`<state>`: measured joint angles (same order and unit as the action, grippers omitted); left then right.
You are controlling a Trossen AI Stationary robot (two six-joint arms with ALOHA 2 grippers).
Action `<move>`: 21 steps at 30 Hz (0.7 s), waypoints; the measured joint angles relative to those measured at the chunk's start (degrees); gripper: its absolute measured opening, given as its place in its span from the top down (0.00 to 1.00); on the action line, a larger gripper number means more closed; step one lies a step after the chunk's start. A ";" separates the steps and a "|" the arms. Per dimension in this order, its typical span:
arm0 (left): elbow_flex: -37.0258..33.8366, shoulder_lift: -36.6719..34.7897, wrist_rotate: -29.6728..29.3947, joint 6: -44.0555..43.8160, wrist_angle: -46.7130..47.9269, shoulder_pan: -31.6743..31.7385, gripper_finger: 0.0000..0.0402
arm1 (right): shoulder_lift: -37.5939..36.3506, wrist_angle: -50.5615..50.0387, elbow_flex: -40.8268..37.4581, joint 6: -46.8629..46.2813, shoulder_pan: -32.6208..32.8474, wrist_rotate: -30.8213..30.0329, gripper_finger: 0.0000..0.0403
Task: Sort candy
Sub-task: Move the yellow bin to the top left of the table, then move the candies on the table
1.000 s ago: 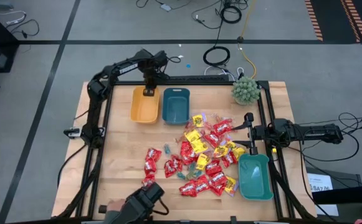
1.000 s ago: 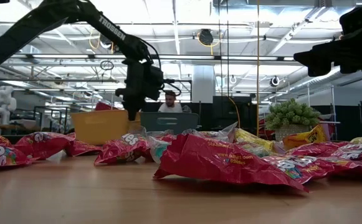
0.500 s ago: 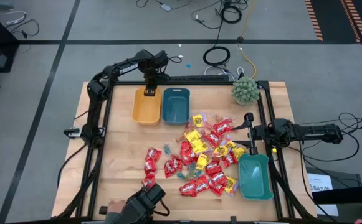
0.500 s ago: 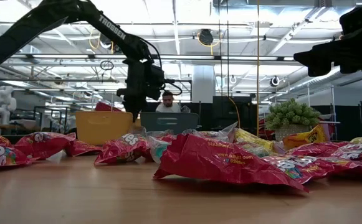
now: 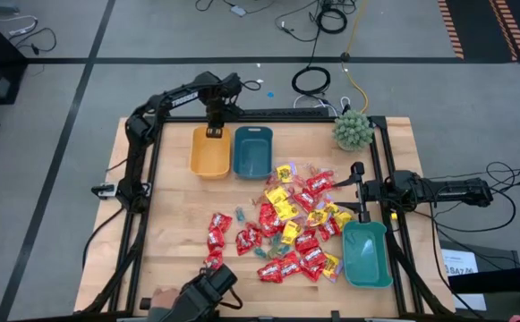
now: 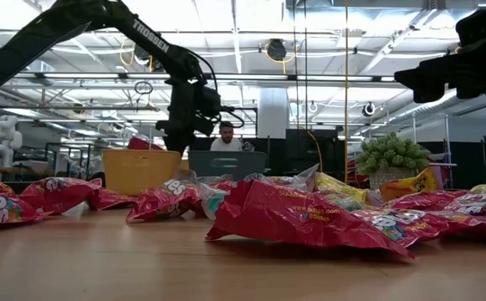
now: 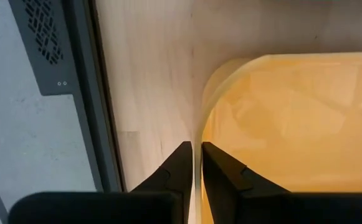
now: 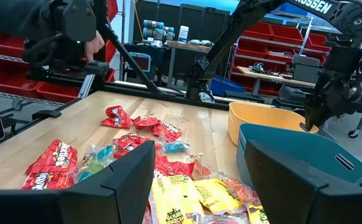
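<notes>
A pale wooden table [image 5: 166,233] carries a heap of small red and yellow wrapped candy [image 5: 286,224] at its middle, well apart from the left gripper. The left gripper [image 7: 197,163] straddles the far rim of the orange plastic bin [image 5: 208,154], fingers nearly pinched on the thin wall; earlier they clamped tighter, so the grip has slackened. The right gripper [image 8: 196,180], nearer the candy, hovers released beside 1 teal plastic bin [image 5: 367,258].

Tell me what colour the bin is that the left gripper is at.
Orange bin, seen best in the left wrist view, left gripper straddling its rim.
</notes>
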<state>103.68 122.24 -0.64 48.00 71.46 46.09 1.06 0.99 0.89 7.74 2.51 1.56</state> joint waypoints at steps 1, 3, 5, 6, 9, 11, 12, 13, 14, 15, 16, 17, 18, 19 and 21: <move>0.00 -0.32 0.02 -0.15 -0.01 0.00 0.88 | 0.00 -0.02 0.00 0.01 -0.01 0.00 0.40; 0.00 -1.01 0.09 -0.10 -0.10 0.00 0.88 | 0.00 -0.02 -0.02 0.01 -0.01 0.00 0.40; 0.00 -1.93 0.12 0.17 -0.32 -0.02 0.88 | 0.00 -0.02 0.00 -0.01 -0.01 0.00 0.40; 0.00 -2.36 0.13 0.29 -0.32 -0.09 0.88 | 0.00 0.00 0.00 0.00 0.00 0.00 0.40; 0.00 -3.89 0.13 0.31 -0.13 -0.11 0.88 | 0.00 -0.01 -0.02 0.00 -0.01 0.00 0.40; 0.00 -5.11 0.13 0.31 0.01 -0.11 0.88 | 0.00 -0.01 0.00 0.01 0.00 0.00 0.40; 0.00 -5.78 0.13 0.29 -0.02 -0.11 0.88 | 0.00 -0.02 0.00 -0.01 -0.01 0.00 0.40; 0.00 -6.51 0.13 0.29 -0.02 -0.11 0.88 | 0.00 -0.02 -0.02 -0.01 -0.01 0.00 0.40; 0.00 -7.29 0.13 0.29 -0.01 -0.11 0.88 | 0.00 -0.01 -0.01 0.00 0.00 0.00 0.40; 0.00 -8.22 0.13 0.28 -0.02 -0.11 0.88 | 0.00 -0.01 -0.01 0.00 -0.01 0.00 0.40; 0.00 -9.17 0.15 -0.01 0.00 -0.11 0.88 | 0.00 -0.02 -0.02 0.01 0.00 0.00 0.40; 0.00 -10.26 0.15 -0.85 -0.05 -0.11 0.88 | 0.00 -0.01 -0.01 0.01 -0.01 0.00 0.40; 0.00 -11.29 0.19 -1.42 -0.21 -0.11 0.88 | 0.00 -0.02 -0.02 0.00 0.00 0.00 0.40; 0.00 -12.33 0.42 -2.33 -0.44 -0.11 0.88 | 0.00 0.00 -0.02 0.00 0.01 0.00 0.40; 0.00 -14.44 1.17 -3.86 -0.81 -0.11 0.88 | 0.00 0.00 0.00 -0.01 -0.01 0.00 0.40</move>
<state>103.68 107.80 0.53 44.14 70.66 45.98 1.06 0.99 0.89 7.73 2.50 1.56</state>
